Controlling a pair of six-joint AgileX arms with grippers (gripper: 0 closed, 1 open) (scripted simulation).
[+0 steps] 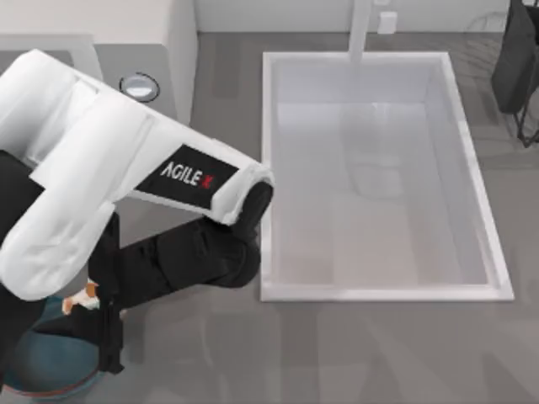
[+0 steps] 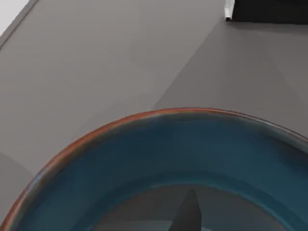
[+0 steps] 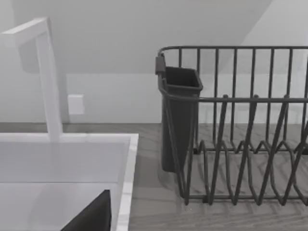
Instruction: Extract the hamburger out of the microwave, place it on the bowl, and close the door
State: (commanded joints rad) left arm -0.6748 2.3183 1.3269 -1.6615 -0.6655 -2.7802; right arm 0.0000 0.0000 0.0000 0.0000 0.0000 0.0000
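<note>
Hovering over the bowl [image 1: 46, 370] at the table's near-left, left gripper [image 1: 94, 305] grasping the hamburger [image 1: 82, 296], sink [image 1: 472, 181] alongside.

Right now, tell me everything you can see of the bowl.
The bowl is round and shallow, dark teal-blue inside with a thin reddish-brown rim, and looks glazed. It sits upright on the grey counter at the near left corner of the top view, partly covered by the left arm. The left gripper hangs over it with the hamburger near its fingers. From the left wrist view, the bowl's inside looks bare; whether anything touches it is hidden.
</note>
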